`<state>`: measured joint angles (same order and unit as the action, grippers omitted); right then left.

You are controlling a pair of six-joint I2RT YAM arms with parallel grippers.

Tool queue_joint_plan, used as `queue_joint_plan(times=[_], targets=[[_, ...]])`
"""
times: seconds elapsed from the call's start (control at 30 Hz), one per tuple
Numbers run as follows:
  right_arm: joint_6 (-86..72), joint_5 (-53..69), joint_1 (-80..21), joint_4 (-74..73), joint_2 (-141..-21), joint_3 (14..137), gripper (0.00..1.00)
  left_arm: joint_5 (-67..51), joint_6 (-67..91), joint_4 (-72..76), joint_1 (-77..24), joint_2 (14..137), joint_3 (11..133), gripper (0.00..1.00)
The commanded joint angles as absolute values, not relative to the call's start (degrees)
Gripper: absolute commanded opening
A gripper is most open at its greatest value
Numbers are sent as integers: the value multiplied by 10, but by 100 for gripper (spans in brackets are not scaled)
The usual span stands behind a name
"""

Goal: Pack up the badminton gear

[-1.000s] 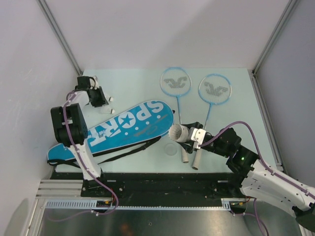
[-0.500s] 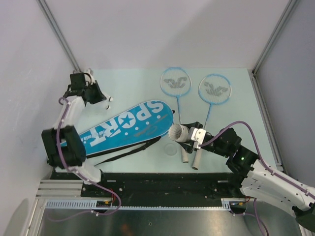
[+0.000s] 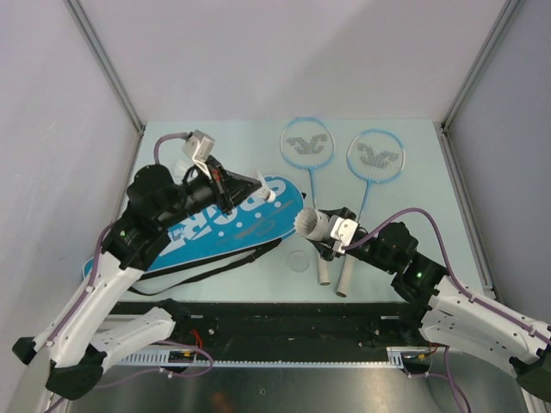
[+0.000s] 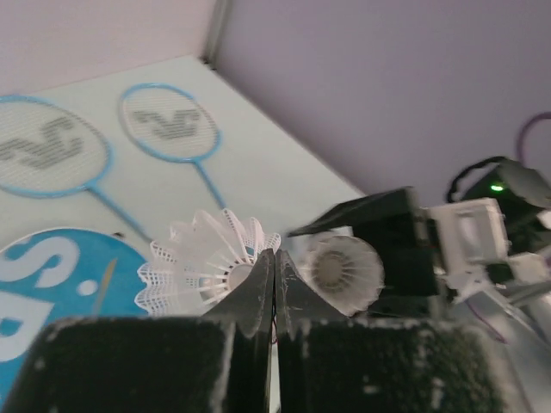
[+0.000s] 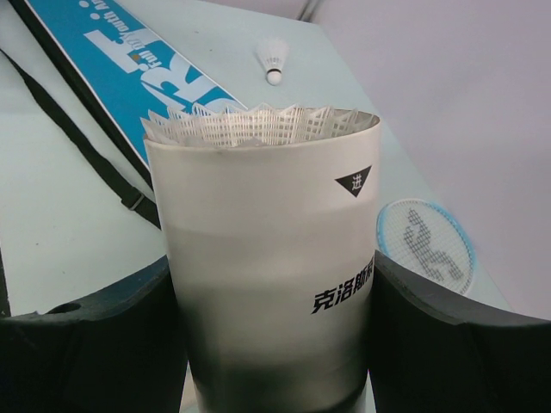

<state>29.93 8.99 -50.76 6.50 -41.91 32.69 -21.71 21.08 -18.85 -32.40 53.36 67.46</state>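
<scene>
Shuttlecock (image 4: 207,262) with white feathers sits pinched at the tip of the left end effector (image 4: 274,288), whose fingers are pressed together on its skirt. In the top view it hangs over the rounded end of the blue "SPORT" racket bag (image 3: 258,225), mid-frame. Just right of it, the right end effector (image 3: 325,231) is clamped on the white tube (image 5: 267,258), feather tips showing inside its rim. Two blue rackets (image 3: 307,146) lie side by side on the bench (image 3: 232,146), upper centre-right. A loose shuttlecock (image 5: 274,58) lies beyond the bag, at the top of the right wrist view.
</scene>
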Motion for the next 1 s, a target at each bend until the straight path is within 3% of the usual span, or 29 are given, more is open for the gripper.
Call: queue_joint_plan(times=[0.0, 0.6, 0.83, 0.9, 0.93, 0.97], targets=[[258, 63, -510, 84, -416, 328, 28, -162, 260, -143, -395, 540, 660, 0], [249, 50, -510, 101, -406, 328, 28, -89, 275, -102, -556, 600, 662, 1], [229, 27, -510, 125, -409, 328, 28, -62, 315, -2, -577, 609, 600, 1], [227, 28, -509, 127, -408, 328, 28, -87, 320, 23, -577, 613, 595, 17], [227, 26, -510, 126, -408, 327, 28, -100, 323, 28, -577, 620, 595, 31], [227, 25, -510, 127, -410, 327, 28, -138, 323, 34, -577, 623, 595, 40]])
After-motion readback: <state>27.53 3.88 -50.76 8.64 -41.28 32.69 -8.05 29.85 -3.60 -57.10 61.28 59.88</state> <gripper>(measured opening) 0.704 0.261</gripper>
